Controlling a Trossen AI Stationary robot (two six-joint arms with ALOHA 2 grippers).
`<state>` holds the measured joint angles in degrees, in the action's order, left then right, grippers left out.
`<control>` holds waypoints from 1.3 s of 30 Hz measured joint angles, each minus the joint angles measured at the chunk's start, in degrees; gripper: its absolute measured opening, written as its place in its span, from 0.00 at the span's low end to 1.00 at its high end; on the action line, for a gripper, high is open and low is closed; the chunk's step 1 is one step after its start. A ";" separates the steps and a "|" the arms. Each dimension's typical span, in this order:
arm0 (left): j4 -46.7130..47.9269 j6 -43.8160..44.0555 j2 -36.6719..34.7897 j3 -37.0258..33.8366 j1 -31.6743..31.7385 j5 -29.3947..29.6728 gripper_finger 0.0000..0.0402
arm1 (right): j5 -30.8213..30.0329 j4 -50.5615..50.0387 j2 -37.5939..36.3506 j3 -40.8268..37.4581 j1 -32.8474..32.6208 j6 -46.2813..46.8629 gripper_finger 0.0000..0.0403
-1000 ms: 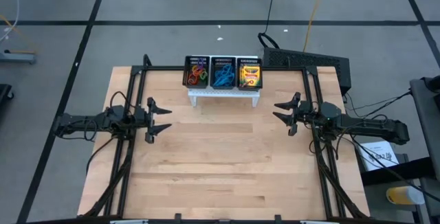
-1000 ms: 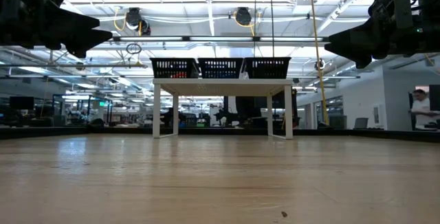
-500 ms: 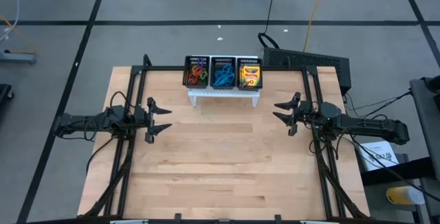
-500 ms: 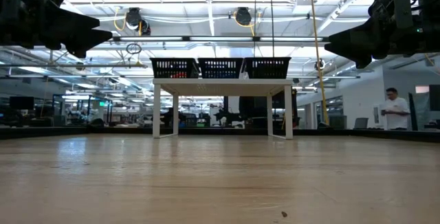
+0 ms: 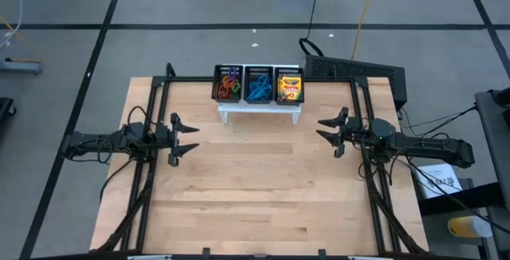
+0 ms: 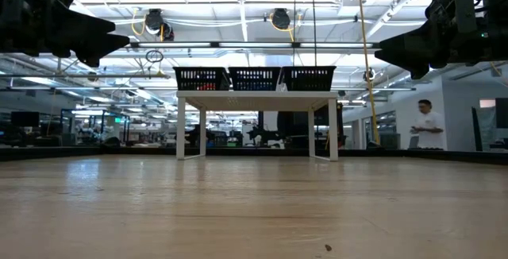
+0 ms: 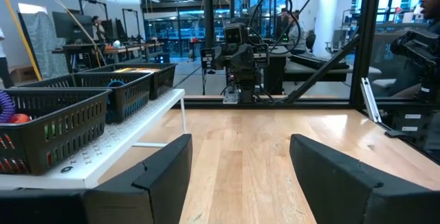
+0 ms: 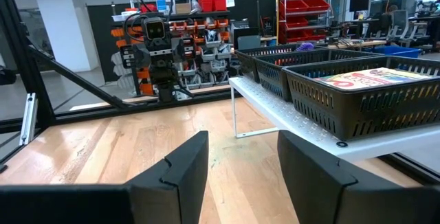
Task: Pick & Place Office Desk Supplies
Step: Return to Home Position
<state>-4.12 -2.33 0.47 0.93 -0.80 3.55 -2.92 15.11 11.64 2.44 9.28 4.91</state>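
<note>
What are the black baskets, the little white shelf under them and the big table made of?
The black baskets look like plastic or coated wire mesh, thin bars with gaps; I cannot tell which. The white shelf looks like painted metal or plastic: smooth, with rows of small holes. The table looks like pale wood: plank seams and grain lines.

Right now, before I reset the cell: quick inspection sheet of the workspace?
Surface: wooden table, white stand at its far edge.
Job's things: all in the black organiser on the stand; coloured loops left, blue loops middle, crayon boxes right.
Clutter: nothing seen.
Grippers: left gripper and right gripper open, empty, above the table's sides.
Cables: black cable and yellow cable on the floor behind.
Surroundings: person in the room beyond.
</note>
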 joint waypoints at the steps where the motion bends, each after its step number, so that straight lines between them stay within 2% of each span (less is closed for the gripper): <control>1: 0.00 0.00 0.00 0.00 0.01 0.00 0.63 | -0.01 0.00 0.00 -0.02 0.00 0.00 0.41; 11: 0.00 0.00 0.00 0.00 0.00 0.00 0.67 | 0.00 0.00 0.00 0.00 0.00 0.00 0.41; 23: 0.00 0.00 0.00 0.00 0.00 0.00 0.62 | -0.01 0.00 0.00 -0.01 0.00 0.00 0.41; 39: 0.00 0.00 0.00 -0.02 0.00 0.00 0.67 | 0.00 0.00 0.00 -0.01 0.00 0.00 0.41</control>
<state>-4.12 -2.33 0.47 0.91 -0.80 3.55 -2.92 15.11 11.64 2.43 9.28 4.91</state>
